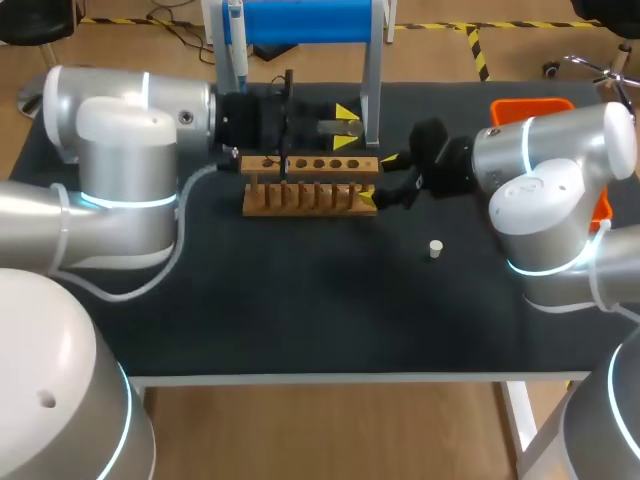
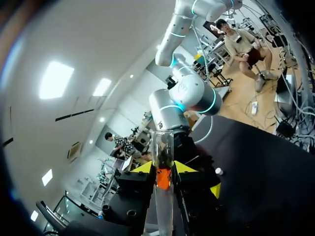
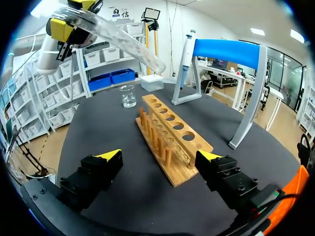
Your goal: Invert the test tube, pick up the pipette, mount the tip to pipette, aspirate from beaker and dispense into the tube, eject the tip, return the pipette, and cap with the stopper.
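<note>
High over the wooden rack, my left gripper clamps the test tube, long axis tilted rackward; right gripper gapes wide, empty

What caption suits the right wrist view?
Open right pincer faces the wooden rack; left pincer holds the test tube tilted.

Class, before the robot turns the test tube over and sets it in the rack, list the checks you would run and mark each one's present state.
1. Left gripper shut on the test tube: ok.
2. Test tube held clear of the rack: ok.
3. Rack holes free: ok, none holds a tube.
4. Right gripper open, fingers either side of the rack's end: ok.
5. Stopper on the table, apart from the rack: ok.
6. Test tube empty: cannot tell.
</note>
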Motion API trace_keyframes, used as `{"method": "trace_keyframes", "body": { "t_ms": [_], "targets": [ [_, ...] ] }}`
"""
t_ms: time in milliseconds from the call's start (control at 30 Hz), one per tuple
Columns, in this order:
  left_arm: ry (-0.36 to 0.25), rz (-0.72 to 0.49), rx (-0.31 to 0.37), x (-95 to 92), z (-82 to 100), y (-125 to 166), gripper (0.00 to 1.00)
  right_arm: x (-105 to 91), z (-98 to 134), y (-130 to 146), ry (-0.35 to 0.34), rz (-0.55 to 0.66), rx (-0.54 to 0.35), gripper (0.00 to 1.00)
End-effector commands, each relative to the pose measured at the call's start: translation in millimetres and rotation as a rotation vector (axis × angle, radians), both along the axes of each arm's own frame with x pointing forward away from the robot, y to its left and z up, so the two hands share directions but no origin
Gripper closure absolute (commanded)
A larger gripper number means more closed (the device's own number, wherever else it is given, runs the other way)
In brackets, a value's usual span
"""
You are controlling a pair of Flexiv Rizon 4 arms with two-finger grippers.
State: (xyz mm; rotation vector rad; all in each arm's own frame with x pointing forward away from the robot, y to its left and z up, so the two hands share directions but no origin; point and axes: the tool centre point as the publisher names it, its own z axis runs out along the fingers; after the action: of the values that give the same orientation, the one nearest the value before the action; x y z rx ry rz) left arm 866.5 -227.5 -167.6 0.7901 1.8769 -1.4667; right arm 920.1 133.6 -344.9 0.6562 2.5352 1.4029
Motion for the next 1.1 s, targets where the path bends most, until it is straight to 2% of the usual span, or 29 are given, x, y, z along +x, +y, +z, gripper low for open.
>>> {"method": "trace_keyframes", "body": {
  "t_ms": [33, 100, 133, 167, 200, 233, 367, 467, 533, 600, 667, 733, 1100],
  "targets": [
    [0.007, -0.021, 0.021, 2.1, 0.9, 1.2, 1.0, 0.0, 0.1, -0.7, 0.0, 0.001, 0.001, 0.0],
    [0.007, -0.021, 0.021, 2.1, 0.9, 1.2, 1.0, 0.0, 0.1, -0.7, 0.0, 0.001, 0.001, 0.0],
    [0.047, -0.002, 0.026, 5.3, 3.6, 2.2, 1.0, 0.0, 0.1, -0.7, 0.0, 0.001, 0.001, 0.0],
    [0.108, 0.024, -0.009, 8.7, 6.7, 5.4, 1.0, 0.0, 0.1, -0.7, 0.0, 0.001, 0.001, 0.0],
    [0.209, 0.069, -0.022, 12.6, 7.4, 9.7, 1.0, 0.0, 0.1, -0.7, 0.0, 0.001, 0.001, 0.0],
    [0.283, 0.102, -0.038, 15.9, 6.4, 13.9, 1.0, 0.0, 0.1, -0.7, 0.0, 0.001, 0.001, 0.0],
    [0.384, 0.171, -0.128, 24.6, 16.7, 25.8, 1.0, 0.0, 0.1, -0.7, 0.0, 0.001, 0.001, 0.0],
    [0.442, 0.215, -0.143, 32.4, 18.2, 29.6, 1.0, 0.0, 0.1, -0.7, 0.0, 0.001, 0.001, 0.0],
    [0.495, 0.246, -0.125, 36.8, 15.7, 31.1, 1.0, 0.0, 0.1, -0.7, 0.0, 0.001, 0.001, 0.0],
    [0.557, 0.261, -0.171, 42.1, 10.2, 32.7, 1.0, 0.0, 0.1, -0.7, 0.0, 0.001, 0.001, 0.0],
    [0.583, 0.28, -0.193, 46.7, 6.3, 33.3, 1.0, 0.0, 0.1, -0.7, 0.0, 0.001, 0.001, 0.0],
    [0.582, 0.302, -0.242, 49.4, 4.5, 33.6, 1.0, 0.0, 0.1, -0.7, 0.0, 0.001, 0.001, 0.0],
    [0.582, 0.302, -0.242, 49.4, 4.5, 33.6, 1.0, 0.0, 0.1, -0.7, 0.0, 0.001, 0.001, 0.0]
  ]
}}
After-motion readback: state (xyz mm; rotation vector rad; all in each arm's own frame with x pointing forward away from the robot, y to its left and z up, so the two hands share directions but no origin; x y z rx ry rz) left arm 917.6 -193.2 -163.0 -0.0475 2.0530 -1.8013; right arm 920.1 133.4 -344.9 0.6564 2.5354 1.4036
